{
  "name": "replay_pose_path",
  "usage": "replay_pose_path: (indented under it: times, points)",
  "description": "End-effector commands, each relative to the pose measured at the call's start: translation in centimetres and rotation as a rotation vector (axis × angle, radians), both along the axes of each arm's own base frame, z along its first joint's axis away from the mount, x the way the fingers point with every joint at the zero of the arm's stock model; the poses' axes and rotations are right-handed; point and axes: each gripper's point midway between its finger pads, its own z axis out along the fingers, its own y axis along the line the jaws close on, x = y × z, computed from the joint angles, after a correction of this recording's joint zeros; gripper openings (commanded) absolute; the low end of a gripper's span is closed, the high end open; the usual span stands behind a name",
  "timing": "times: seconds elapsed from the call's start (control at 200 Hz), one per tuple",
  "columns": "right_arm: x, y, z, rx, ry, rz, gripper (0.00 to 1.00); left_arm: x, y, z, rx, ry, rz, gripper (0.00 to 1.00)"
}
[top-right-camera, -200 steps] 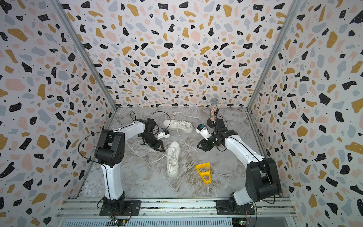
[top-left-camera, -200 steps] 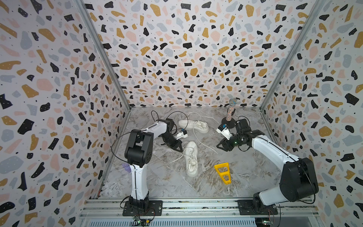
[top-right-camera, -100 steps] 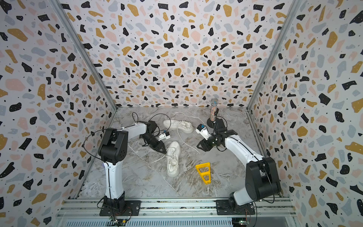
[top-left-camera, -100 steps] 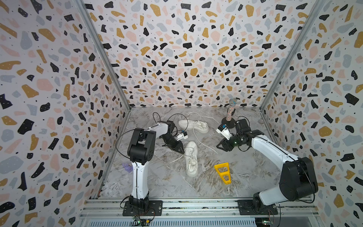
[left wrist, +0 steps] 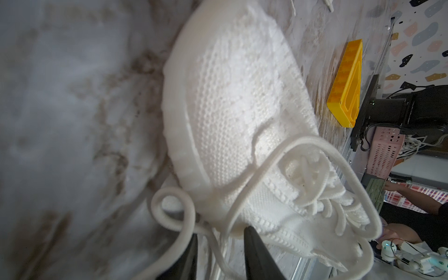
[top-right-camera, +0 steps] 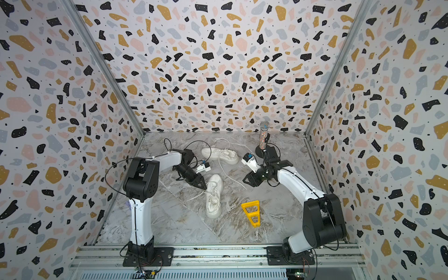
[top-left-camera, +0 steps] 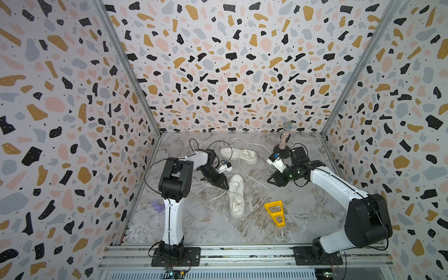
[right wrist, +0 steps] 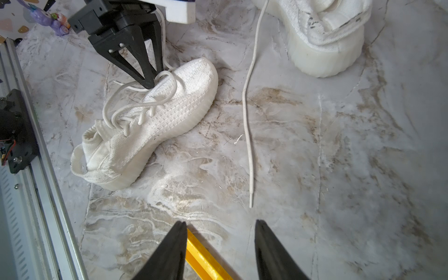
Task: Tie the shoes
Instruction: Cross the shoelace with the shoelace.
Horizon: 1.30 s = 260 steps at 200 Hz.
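A: What do we see changed from a second ago?

B: The left gripper (left wrist: 219, 234) has let go. It was clenched before, and now its jaws stand apart at the toe end of the near shoe (top-left-camera: 236, 196). One strand of the lace (left wrist: 169, 208) runs between them, but slack and not pinched. The elbow of the left arm has also swung a little toward the middle of the table (top-left-camera: 303, 218).

A: And the right gripper (right wrist: 220, 221)?

B: It stays where it was, with its jaws spread and nothing in them. It hangs over the marble, well apart from both shoes.

A: What do we conclude for the task?

B: We think that one pull on the lace is finished and a new grasp is coming. The tying itself is not done.

A: How does the near shoe look?

B: It stands on its sole in the middle of the table, with the toe to the back wall and the heel to the front rail. It is white knit on a thick ribbed sole. Big loops of lace lie over the tongue, and a small curl lies beside the sole. Whether a real knot sits under them we cannot tell, because the white on white hides it.

A: And the far shoe (top-left-camera: 238, 155)?

B: It stands near the back wall and is clearly untied. Its loose lace (right wrist: 247, 121) trails straight over the marble.
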Motion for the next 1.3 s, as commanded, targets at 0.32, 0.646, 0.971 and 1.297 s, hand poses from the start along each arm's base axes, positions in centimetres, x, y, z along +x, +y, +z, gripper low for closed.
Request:
replay_pose_path:
  times: [0.32,0.646,0.971,1.297]
  points:
    - [-0.2,0.0,-0.3,0.003,0.008,0.012,0.50,0.0,-0.8,0.8,-0.032,0.017,-0.010,0.12]
    - [-0.1,0.0,-0.1,0.007,0.004,0.011,0.50,0.6,0.1,2.2,-0.032,-0.032,0.004,0.00]
    - [-0.3,0.2,0.3,0.016,-0.006,0.027,0.49,0.0,1.0,4.2,-0.008,-0.109,-0.043,0.00]
    - [-1.2,2.9,3.4,0.138,0.019,0.107,0.45,-2.2,2.0,7.8,0.021,-0.154,-0.132,0.00]
